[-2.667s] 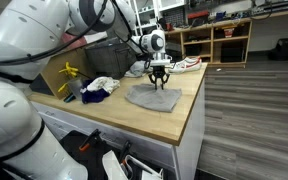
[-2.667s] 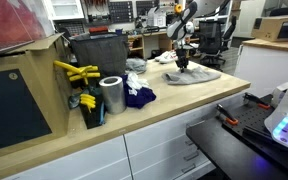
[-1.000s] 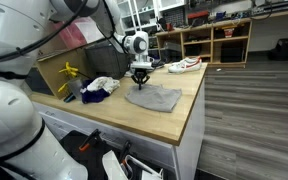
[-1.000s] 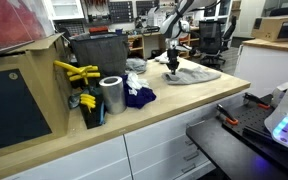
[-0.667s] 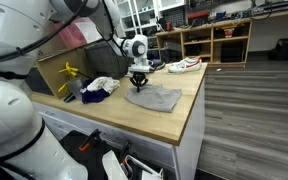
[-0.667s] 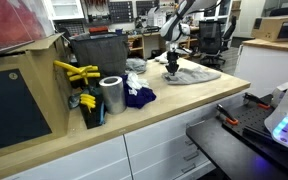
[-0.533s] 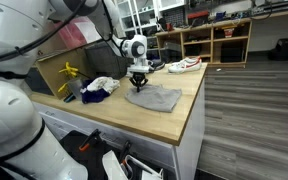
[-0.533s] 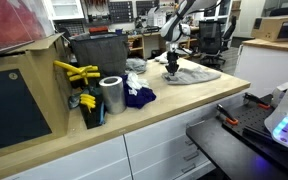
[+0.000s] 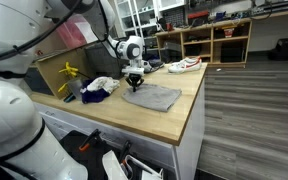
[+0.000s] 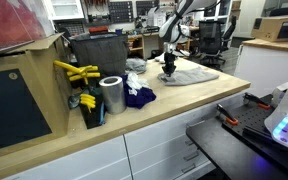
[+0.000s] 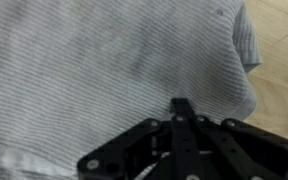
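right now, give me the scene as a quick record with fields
gripper: shut, tips down on the grey ribbed cloth
cloth: spread on the wooden counter
held: cannot tell whether fabric is pinched
nearby: blue and white cloths, silver cylinder

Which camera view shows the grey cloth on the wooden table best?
An exterior view, where the whole grey cloth lies spread out, the shut gripper at its edge. In an exterior view the cloth is distant and seen at a low angle. The wrist view gives close ribbed fabric, the gripper and a bit of the counter.
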`<state>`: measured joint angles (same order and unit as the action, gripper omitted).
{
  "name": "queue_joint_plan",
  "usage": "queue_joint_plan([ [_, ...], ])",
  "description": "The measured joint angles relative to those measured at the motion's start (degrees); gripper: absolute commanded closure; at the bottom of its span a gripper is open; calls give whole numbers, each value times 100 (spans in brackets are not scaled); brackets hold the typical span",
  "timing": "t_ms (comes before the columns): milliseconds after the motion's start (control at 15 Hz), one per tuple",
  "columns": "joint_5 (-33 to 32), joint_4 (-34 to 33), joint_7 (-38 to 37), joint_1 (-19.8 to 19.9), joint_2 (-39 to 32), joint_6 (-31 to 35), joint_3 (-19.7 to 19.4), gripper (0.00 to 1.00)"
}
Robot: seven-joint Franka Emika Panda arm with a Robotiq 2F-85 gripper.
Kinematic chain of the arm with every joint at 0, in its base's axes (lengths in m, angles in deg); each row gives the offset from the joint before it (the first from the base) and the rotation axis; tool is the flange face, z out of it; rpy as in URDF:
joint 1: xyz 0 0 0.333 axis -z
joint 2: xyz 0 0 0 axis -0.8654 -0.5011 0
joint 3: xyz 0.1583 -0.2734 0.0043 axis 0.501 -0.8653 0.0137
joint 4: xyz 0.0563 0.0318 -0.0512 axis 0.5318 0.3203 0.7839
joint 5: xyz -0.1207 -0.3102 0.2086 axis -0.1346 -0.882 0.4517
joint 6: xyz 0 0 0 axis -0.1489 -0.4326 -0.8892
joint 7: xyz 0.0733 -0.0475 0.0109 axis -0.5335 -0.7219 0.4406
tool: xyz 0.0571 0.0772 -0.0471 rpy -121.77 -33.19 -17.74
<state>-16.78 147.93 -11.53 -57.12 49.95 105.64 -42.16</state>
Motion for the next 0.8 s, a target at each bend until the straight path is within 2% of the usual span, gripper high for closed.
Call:
queue_joint_plan([
  [333,414,70,2,-19,-26,3,288,100],
  [400,484,80,18,-19,-27,3,332,81],
  [800,572,273,189,97,217,-3,379,37],
])
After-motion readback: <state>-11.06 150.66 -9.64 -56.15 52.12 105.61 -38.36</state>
